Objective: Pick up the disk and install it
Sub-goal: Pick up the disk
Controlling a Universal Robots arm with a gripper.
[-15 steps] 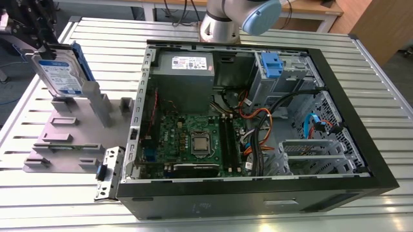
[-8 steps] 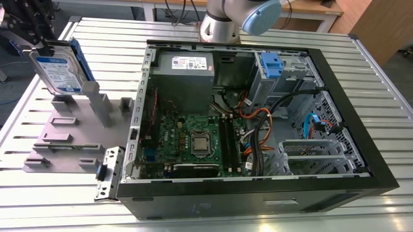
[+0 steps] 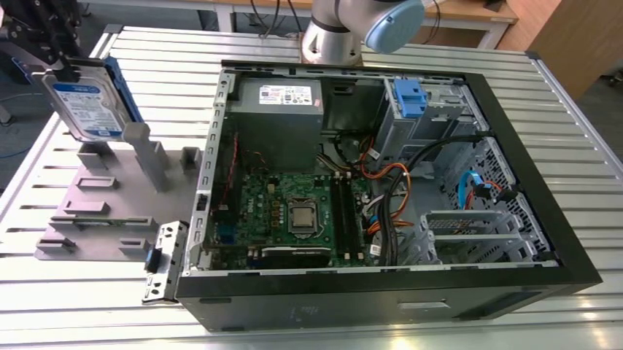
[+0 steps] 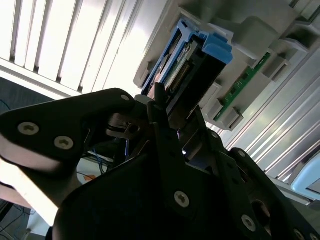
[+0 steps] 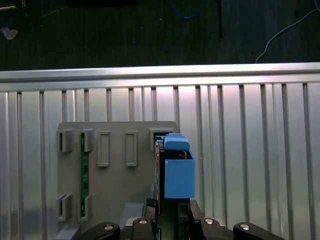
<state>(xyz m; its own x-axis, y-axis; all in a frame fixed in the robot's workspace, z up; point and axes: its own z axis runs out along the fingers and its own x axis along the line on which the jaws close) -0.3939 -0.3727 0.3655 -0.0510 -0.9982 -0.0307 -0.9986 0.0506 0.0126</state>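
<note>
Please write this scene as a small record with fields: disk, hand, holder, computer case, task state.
disk: upright, label showing in the exterior view
hand: shut on the disk's top edge
holder: grey slotted plate below the disk, at the exterior view's left of the case
case: open, motherboard visible
task state: disk outside the case, not installed

In the exterior view the gripper (image 3: pixel 63 71) runs off the upper left corner and covers the top edge of the disk (image 3: pixel 86 109); the arm (image 3: pixel 355 29) is cut by the top edge. In both wrist views the gripper's black body hides the disk's near end.
</note>
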